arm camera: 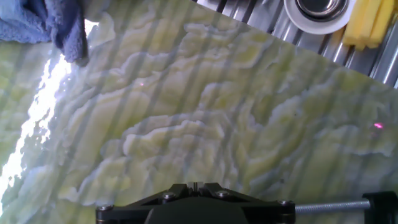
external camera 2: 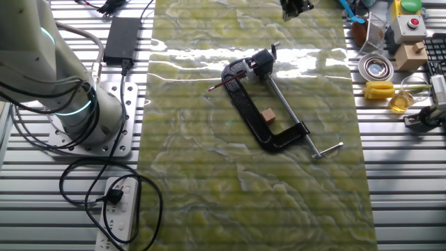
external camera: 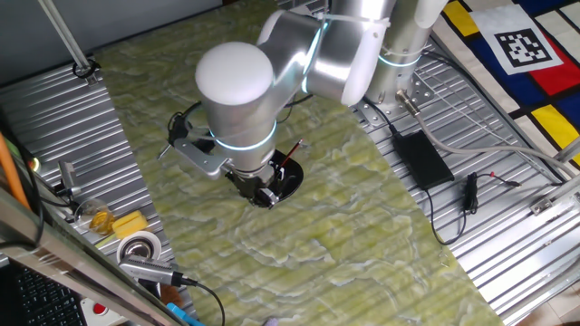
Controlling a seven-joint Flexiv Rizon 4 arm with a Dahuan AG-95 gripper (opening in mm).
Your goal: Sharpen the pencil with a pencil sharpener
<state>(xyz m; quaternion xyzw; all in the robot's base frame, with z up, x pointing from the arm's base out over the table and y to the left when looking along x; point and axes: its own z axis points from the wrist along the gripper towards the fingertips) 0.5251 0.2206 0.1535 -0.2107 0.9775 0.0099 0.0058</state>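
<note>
Green-and-cream marbled sheeting (external camera 2: 244, 174) with a wavy, wrinkled print covers the middle of the desk (external camera 2: 390, 195), whose bare edges are ribbed silver metal; glare streaks the sheet near its far end in the other fixed view. On it lies a black C-shaped clamp (external camera 2: 254, 115) with a silver screw rod (external camera 2: 293, 118) and a small tan wooden block (external camera 2: 268, 117) inside its frame. The pencil (external camera 2: 224, 84), a thin dark red stick with a darker tip, lies at the clamp's top end, pointing outward from a small black part there.

In one fixed view the tool (external camera: 263, 192) hangs just above the clamp, with the pencil (external camera: 290, 154) poking out just beside it; its black fingers show below the arm's white wrist and look closed. Blue cloth (arm camera: 56, 25) shows in the hand view's corner.
</note>
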